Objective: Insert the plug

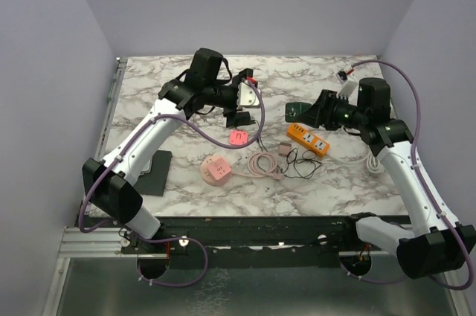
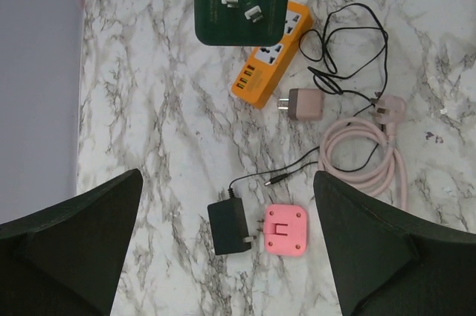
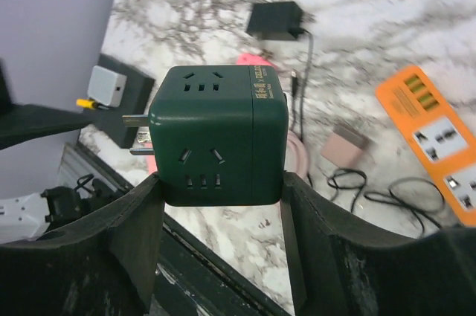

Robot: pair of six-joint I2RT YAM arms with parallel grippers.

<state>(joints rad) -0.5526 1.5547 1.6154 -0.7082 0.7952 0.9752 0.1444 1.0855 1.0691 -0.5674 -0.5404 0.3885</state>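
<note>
Right pincer [image 3: 219, 186] gripping one green cube socket [image 3: 216, 123], left pincer [image 2: 227, 178] wide, one orange power strip [image 2: 265, 69]

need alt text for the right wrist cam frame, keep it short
The right gripper clamps a dark green cube socket between its two fingers, the cube's metal prongs pointing left. Behind it on the marble table lie an orange power strip, a black adapter and a small charger.
</note>
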